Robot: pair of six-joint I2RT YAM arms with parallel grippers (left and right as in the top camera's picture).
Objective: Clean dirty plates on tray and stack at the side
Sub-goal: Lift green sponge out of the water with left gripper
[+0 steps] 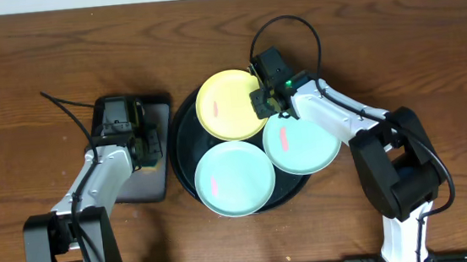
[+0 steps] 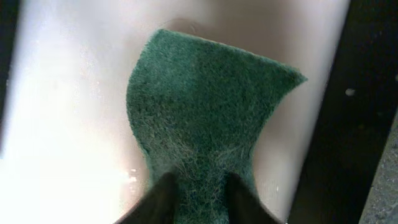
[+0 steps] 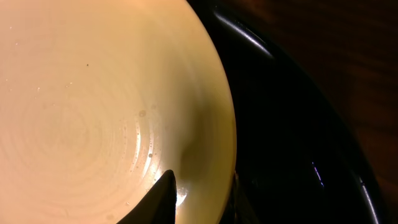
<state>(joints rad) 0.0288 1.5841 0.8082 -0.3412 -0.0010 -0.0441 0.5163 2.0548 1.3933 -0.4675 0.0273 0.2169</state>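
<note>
Three plates lie on the round black tray: a yellow plate at the back, a mint plate in front and a second mint plate to the right, each with a reddish smear. My right gripper is at the yellow plate's right rim. In the right wrist view the yellow plate has its rim between the jaws of that gripper, one finger on top, one below. My left gripper is shut on a green sponge, which narrows where it is pinched.
A smaller rectangular dark tray sits left of the round tray, under my left gripper. Brown wooden table surrounds both trays. In the right wrist view the black tray shows beside the yellow plate.
</note>
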